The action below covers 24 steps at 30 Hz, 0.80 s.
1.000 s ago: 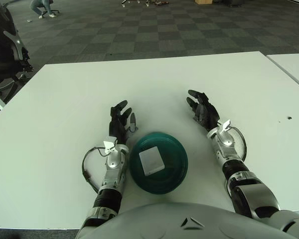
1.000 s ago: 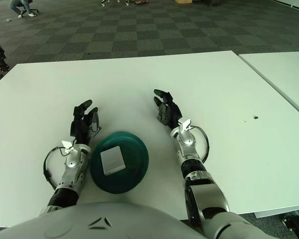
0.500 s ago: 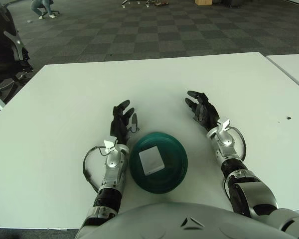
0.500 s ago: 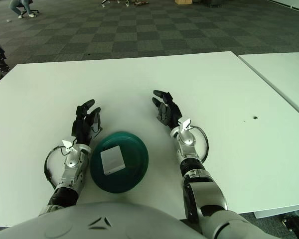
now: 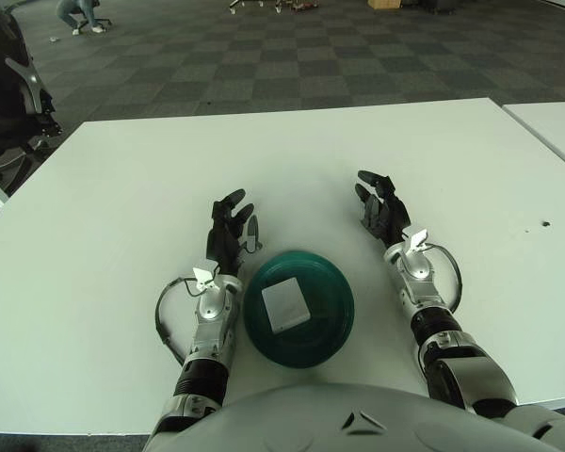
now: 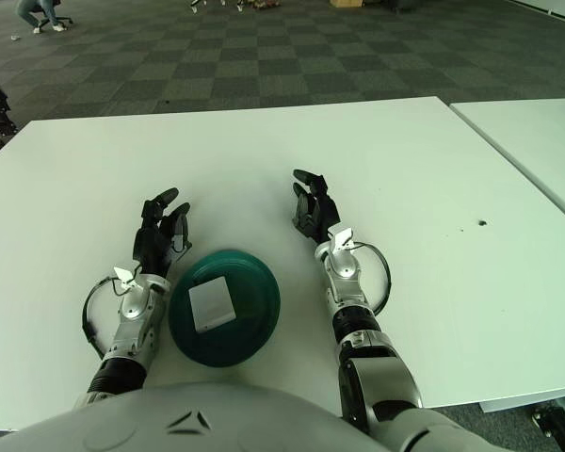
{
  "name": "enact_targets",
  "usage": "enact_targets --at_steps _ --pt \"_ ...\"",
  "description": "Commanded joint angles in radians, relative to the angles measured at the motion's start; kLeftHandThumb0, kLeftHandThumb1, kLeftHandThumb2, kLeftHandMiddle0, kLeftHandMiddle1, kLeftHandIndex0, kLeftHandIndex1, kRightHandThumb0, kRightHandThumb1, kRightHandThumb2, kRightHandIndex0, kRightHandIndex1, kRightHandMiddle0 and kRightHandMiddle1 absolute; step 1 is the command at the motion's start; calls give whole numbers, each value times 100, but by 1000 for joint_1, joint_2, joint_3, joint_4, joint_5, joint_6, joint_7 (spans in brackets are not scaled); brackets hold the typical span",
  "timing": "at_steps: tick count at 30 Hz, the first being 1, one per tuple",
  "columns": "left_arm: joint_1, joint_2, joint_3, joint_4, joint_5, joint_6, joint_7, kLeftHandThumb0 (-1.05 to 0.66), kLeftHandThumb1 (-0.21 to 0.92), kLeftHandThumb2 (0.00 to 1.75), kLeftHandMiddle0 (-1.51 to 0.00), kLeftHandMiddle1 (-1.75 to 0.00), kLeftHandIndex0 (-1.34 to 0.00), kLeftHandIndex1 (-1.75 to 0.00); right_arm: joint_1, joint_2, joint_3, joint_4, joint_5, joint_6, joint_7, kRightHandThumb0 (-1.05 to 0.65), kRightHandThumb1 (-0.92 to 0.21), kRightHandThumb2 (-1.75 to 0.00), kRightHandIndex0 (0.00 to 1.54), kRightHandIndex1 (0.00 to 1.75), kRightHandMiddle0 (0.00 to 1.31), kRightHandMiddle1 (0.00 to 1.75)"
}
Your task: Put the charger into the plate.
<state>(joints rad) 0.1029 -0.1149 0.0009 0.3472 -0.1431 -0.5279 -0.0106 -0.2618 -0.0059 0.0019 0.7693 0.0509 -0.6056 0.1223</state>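
Note:
A white square charger (image 5: 283,303) lies flat inside the dark green plate (image 5: 330,325) near the front edge of the white table. My left hand (image 5: 231,226) hovers above the table just left of the plate, fingers spread, holding nothing. My right hand (image 5: 381,204) hovers above the table right of the plate and a little behind it, fingers spread and empty. Neither hand touches the plate or the charger.
The white table (image 5: 292,160) stretches away behind the hands. A second white table (image 5: 556,122) stands at the far right. A black office chair (image 5: 8,94) stands off the table's left corner on the checkered carpet.
My right hand has shifted slightly, the forearm drawing in toward the plate. The left hand, plate and charger have stayed put.

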Motion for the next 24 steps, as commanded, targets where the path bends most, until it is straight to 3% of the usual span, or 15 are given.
enact_targets --at_steps 1,5,12,24 --pt "364 -52 -42 -115 40 7 38 -77 92 79 -22 -78 0 -95 266 110 54 -41 -20 106 -45 -102 -92 -84 16 0 0 58" --pt "401 -43 -39 -146 66 -19 54 -80 92 79 -22 -82 0 -105 345 109 80 -184 -15 152 -38 -99 -92 -82 13 0 0 50" --pt "454 -47 -31 -179 99 -47 88 -81 92 79 -22 -86 0 -111 428 86 79 -310 11 204 -12 -95 -92 -79 8 0 0 36" --pt "459 -63 -19 -185 181 -49 176 -81 92 83 -24 -76 0 -110 466 85 49 -373 67 245 50 -88 -92 -70 5 0 0 26"
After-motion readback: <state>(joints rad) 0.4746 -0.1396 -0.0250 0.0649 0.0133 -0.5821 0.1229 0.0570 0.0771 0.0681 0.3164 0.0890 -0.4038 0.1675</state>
